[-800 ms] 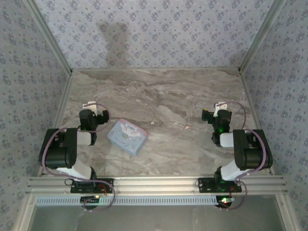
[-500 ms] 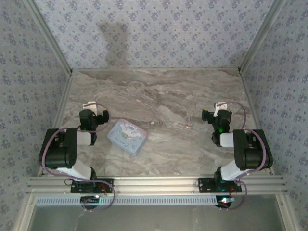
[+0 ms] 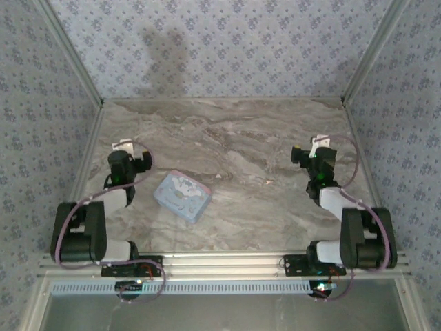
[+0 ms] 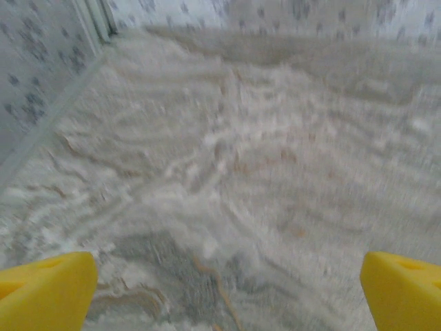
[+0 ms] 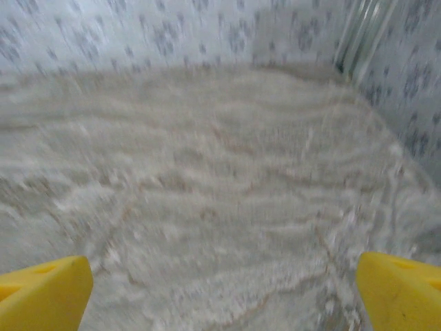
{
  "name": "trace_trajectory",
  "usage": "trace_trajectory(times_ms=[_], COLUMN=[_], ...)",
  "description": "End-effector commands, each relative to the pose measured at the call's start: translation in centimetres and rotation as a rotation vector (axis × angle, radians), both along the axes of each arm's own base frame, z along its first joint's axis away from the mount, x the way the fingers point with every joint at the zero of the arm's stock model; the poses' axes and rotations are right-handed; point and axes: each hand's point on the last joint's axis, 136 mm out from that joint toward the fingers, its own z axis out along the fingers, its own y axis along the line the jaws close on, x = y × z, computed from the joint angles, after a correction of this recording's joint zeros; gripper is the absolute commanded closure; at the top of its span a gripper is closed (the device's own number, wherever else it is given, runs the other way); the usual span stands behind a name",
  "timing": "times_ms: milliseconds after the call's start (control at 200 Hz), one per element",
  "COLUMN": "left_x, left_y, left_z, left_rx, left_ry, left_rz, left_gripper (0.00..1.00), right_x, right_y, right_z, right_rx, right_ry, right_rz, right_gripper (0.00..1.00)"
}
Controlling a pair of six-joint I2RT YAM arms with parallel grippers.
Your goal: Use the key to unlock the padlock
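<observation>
Left gripper [image 4: 224, 288]: jaws wide open, holds nothing.
Right gripper [image 5: 224, 288]: wide open, empty too.
Key [image 3: 267, 182]: lies left of right gripper, apart from it.
Padlock [image 3: 219, 176]: right of left gripper, beyond the light blue box [image 3: 182, 196].

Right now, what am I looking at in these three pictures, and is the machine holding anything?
These are two robot arms, the left arm and the right arm, bolted at the near edge of a marble-patterned table. The wide picture comes from a camera above and behind them. The two blurry pictures come from cameras on the wrists; the yellow shapes in their bottom corners are each gripper's fingertips. The left gripper and right gripper are both open and hold nothing. On the table lie a light blue box and a tiny pinkish sliver, probably the key.
</observation>
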Motion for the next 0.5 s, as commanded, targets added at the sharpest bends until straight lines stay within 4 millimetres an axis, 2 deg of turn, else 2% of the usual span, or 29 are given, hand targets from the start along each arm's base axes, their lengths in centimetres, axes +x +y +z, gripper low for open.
trace_trajectory(times_ms=[0,60,90,130,190,285,340,420,495], left_x=[-1.3,-2.4,-2.9,-3.1,-3.7,-6.0,-7.6,-10.2,-12.8], left_y=[0.9,2.0,2.2,1.4,-0.6,-2.8,-3.8,-4.9,-5.5], left_z=[2.2,3.0,3.1,3.4,3.6,3.1,2.4,1.2,-0.1], left_rx=[-0.13,-0.288,-0.369,-0.441,-0.521,-0.554,-0.564,-0.598,-0.616], left_ry=[-0.009,-0.018,-0.013,0.002,0.032,0.103,0.14,0.207,0.286], left_rz=[0.116,0.254,0.296,0.273,0.203,0.181,0.176,0.194,0.234], left_gripper=[0.02,0.02,0.02,0.02,0.02,0.02,0.02,0.02,0.06], right_x=[-1.3,-2.3,-3.2,-4.5,-4.1,-4.3,-4.8,-5.4,-6.0], right_y=[0.6,0.2,-0.5,-1.0,0.5,3.2,4.1,6.5,9.3], right_z=[1.6,2.5,2.1,1.3,1.7,2.5,2.9,2.8,2.1], right_rx=[0.123,0.311,0.431,0.554,0.668,0.72,0.747,0.762,0.753], right_ry=[0.016,0.012,0.046,0.097,0.098,0.078,0.077,0.189,0.305], right_rz=[-0.019,-0.086,-0.178,-0.264,-0.141,0.003,0.013,0.097,0.166], right_gripper=[0.0,0.0,0.0,0.0,0.0,0.09,0.07,0.04,0.07])
